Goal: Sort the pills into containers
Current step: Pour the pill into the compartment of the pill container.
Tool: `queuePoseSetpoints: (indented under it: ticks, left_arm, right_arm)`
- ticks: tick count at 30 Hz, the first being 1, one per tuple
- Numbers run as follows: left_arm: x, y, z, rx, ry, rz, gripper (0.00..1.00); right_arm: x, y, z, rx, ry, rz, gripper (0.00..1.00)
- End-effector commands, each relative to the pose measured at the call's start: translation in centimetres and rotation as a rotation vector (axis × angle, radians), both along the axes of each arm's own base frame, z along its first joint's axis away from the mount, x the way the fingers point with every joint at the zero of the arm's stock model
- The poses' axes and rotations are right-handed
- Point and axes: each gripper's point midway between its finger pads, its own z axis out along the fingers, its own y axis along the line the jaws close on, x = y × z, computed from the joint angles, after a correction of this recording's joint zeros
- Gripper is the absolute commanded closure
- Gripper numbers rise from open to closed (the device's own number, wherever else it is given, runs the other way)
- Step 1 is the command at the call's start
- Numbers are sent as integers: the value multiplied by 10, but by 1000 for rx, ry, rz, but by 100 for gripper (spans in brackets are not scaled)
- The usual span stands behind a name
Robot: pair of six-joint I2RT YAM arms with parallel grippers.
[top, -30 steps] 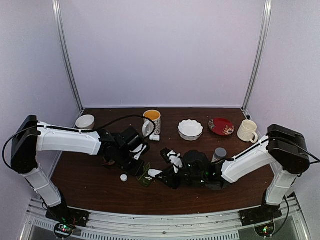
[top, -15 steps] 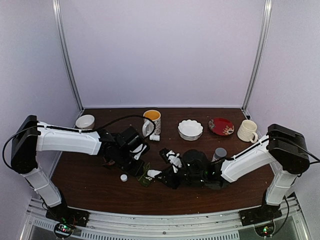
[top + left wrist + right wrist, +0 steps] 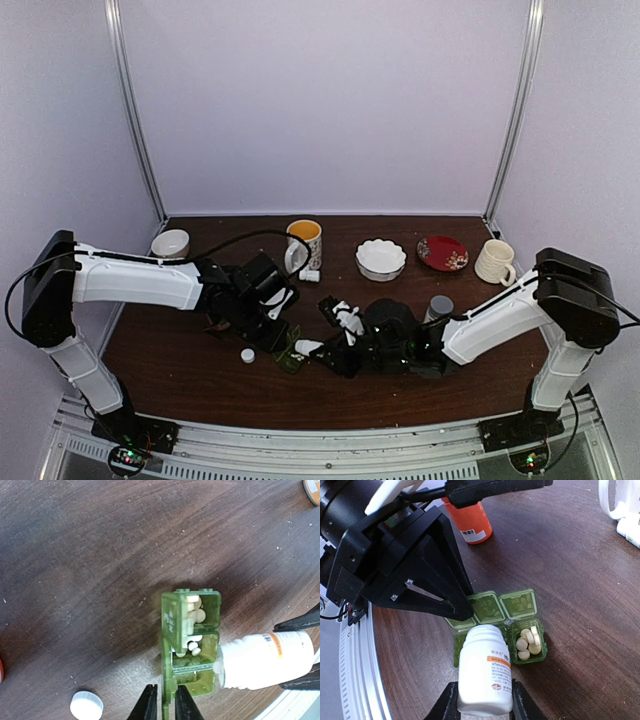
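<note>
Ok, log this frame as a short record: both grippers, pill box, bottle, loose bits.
left gripper: shut on pill box edge
right gripper: shut on bottle
bottle: white, uncapped, tipped, mouth at the box
pill box: green, lids open, pale pills in two compartments
cap: white, loose on table near the box

right hand point(image 3: 482, 702) held still, white bottle point(image 3: 484, 672) with it

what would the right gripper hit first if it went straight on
The white bottle in the right gripper would press into the green pill box, right at its mouth. The left gripper, clamped on the box, looks next beyond, though depth is unclear.
</note>
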Motion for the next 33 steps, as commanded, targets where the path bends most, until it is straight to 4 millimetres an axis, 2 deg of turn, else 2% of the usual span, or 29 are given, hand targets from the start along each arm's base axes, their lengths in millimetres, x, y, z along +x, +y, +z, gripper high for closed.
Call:
queuePoseSetpoints:
  ticks: [1, 2, 5, 9, 12, 14, 16, 17, 21, 24, 28, 31, 33]
  left_arm:
    - [8, -11, 17, -41, -41, -3, 85]
    - [8, -11, 16, -40, -40, -2, 85]
    - [8, -11, 17, -41, -42, -2, 85]
    - [8, -10, 17, -40, -43, 0, 85]
    - [8, -11, 17, -40, -43, -1, 85]
    - [8, -10, 16, -39, -42, 1, 85]
    - [7, -10, 16, -40, -40, 0, 85]
    - [8, -10, 16, -39, -40, 1, 85]
    - [7, -10, 18, -44, -42, 2, 85]
    - [7, -11, 20, -48, -44, 1, 85]
    - [8, -10, 20, -47, -46, 4, 85]
    - [7, -10, 20, -48, -43, 3, 85]
    - [7, -10, 20, -46, -45, 4, 85]
  right_arm:
    - [6, 0, 6, 12, -15, -23, 100]
    - [5, 2, 1, -24, -6, -8, 100]
    - [2, 2, 15, 73, -18, -4, 100]
    - [3, 3, -2, -26, 6, 2, 100]
    - [1, 2, 8, 61, -2, -8, 100]
    - [5, 4, 2, 5, 0, -12, 100]
    - [1, 2, -1, 2, 13, 5, 100]
    - [1, 4, 13, 82, -3, -4, 100]
    - [6, 3, 0, -12, 11, -18, 100]
    - [3, 3, 12, 75, 4, -15, 100]
    - [7, 4, -6, -48, 13, -15, 100]
    - [3, 3, 6, 50, 5, -15, 100]
    - [5, 5, 3, 14, 9, -13, 100]
